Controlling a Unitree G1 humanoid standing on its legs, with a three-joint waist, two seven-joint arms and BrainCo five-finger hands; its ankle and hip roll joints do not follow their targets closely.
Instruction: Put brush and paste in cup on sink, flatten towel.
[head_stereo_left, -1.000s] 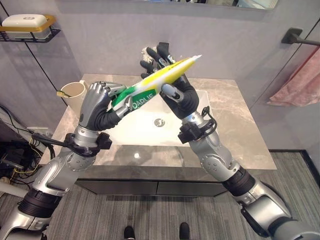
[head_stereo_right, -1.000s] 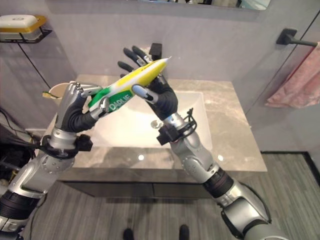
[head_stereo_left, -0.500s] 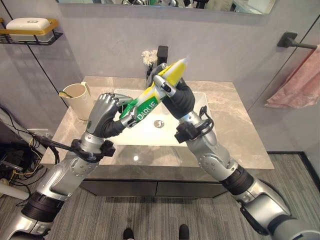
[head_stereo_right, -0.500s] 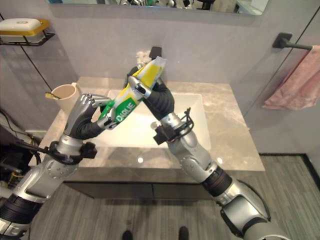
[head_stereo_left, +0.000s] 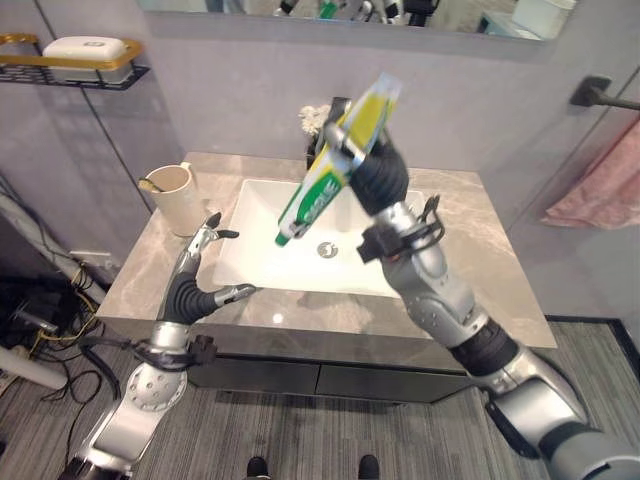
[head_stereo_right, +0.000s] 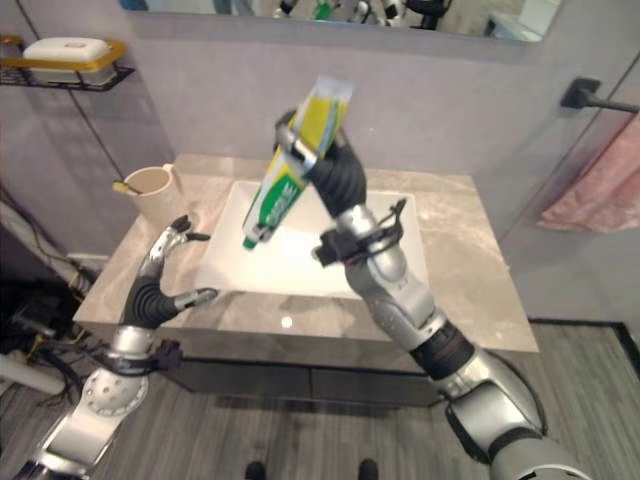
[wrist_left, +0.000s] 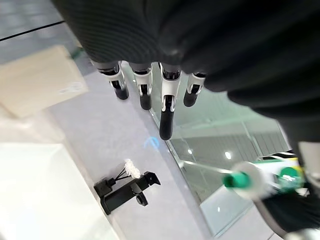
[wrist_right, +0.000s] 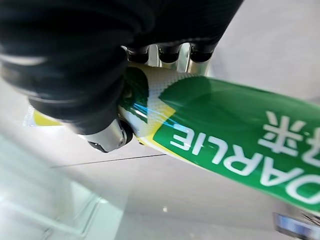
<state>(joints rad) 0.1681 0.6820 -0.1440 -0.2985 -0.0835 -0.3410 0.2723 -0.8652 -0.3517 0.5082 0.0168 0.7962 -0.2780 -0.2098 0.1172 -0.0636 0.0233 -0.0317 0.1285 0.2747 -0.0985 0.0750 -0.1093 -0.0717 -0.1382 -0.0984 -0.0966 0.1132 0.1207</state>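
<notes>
From the left eye view, the right hand is raised above the sink, its fingers and thumb curled round the upper yellow part of a toothpaste tube that hangs tilted, its green capped end pointing down over the basin. The left hand is low at the front edge of the bench, near the sink's front corner on the cup's side, with fingers straight and spread, holding nothing. A cream cup stands on the bench beside the sink, and the end of a toothbrush sticks out over its rim. A pink towel hangs from a dark rail on the wall, well apart from the sink on the side away from the cup. A wall shelf above the cup carries a white soap box. The right eye view shows the same layout, with the tube held over the sink and the open left hand near its front corner. In the left wrist view the hand's fingers reach out straight and empty, and the tube's green cap shows beyond them. In the right wrist view the thumb and fingers clamp the tube between them.
</notes>
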